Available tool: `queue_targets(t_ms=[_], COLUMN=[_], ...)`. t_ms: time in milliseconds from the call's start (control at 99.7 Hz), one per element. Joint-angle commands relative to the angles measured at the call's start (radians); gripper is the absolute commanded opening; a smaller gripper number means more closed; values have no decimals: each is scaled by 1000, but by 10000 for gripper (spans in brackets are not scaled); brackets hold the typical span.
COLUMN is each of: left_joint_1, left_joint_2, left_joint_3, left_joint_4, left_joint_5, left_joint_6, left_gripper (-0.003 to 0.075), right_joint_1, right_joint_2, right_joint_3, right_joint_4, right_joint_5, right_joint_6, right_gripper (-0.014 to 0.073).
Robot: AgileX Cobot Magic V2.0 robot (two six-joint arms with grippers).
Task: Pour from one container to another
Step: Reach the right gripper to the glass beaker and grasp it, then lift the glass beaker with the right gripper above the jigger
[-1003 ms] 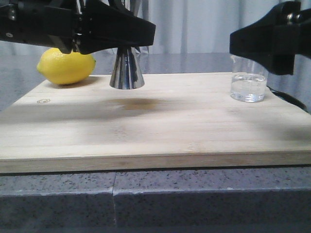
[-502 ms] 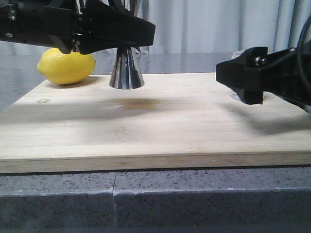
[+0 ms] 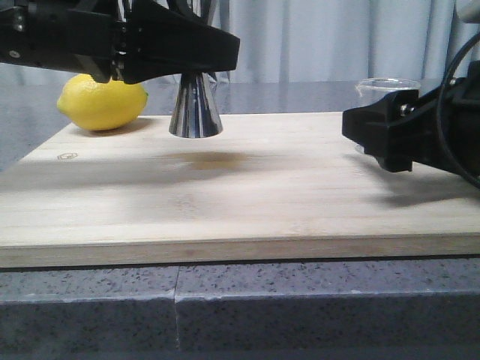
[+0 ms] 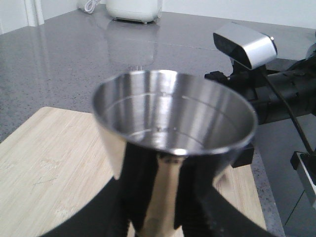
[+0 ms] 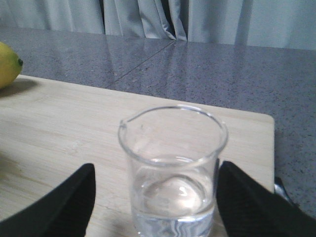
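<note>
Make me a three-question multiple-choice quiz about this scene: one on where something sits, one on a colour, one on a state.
1. Where is the lemon?
A. far left of the wooden board
B. inside the beaker
C. on the floor

2. What colour is the jigger?
A. red
B. shiny steel
C. blue

3. The right gripper is
A. open around the beaker
B. squeezing the lemon
C. out of sight

Answers: 1 A, front view shows it there. 2 B, mirror-like metal. 3 A, fingers stand apart either side of the glass.
</note>
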State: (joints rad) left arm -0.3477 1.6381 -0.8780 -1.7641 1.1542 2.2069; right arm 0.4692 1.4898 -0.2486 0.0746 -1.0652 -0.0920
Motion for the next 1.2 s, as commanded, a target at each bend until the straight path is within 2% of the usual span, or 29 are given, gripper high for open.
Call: queue_targets(t_ms=[0,171,923,1194], left_joint_1=[-8,-8,-8,-8], left_joint_2=[-44,-44,-44,-44], left_joint_3=[-20,-20,-20,-20], left_joint_4=[-84,-84,-84,-84], left_joint_5=[100,100,100,100], left_joint_6=[-1,-1,-1,-1], left_gripper=[187,187,187,187], right_joint_1=[0,0,0,0], right_joint_2=[-19,-18,45,45], right_joint_3=[-21,-23,-73,-73], right_joint_4=[3,44,47,47], right_joint_5=[-90,-96,-82,-82], right_joint_6=[-2,-2,-4,-4], right_gripper=[414,415,414,260])
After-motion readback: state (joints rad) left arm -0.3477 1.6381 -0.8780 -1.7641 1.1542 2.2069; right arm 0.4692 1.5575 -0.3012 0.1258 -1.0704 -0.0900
